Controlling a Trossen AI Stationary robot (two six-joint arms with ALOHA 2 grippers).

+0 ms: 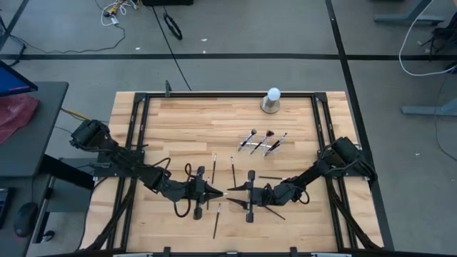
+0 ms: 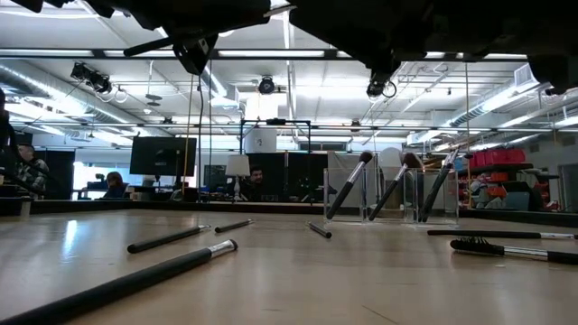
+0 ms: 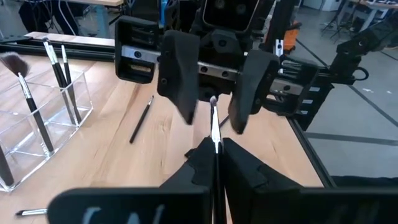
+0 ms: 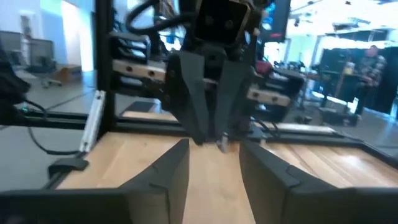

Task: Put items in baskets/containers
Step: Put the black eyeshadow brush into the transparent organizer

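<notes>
My left gripper is near the table's near edge, shut on a thin makeup brush. The brush's small tip pokes toward my right gripper, which faces it, open, one finger on each side of the tip without touching. The clear holder stands on the table farther back, with four brushes leaning upright in it. Other brushes lie flat on the wood. My left gripper pinches the brush's thin handle between its two fingers. The brush runs along the fingers and sticks out past their free ends, roughly level, toward the table's right. It is lifted clear of the table.
A white ball on a grey round base stands near the far edge. Loose brushes lie around both grippers, and a long one lies close to the low camera. A black frame borders the table. People sit in the room beyond.
</notes>
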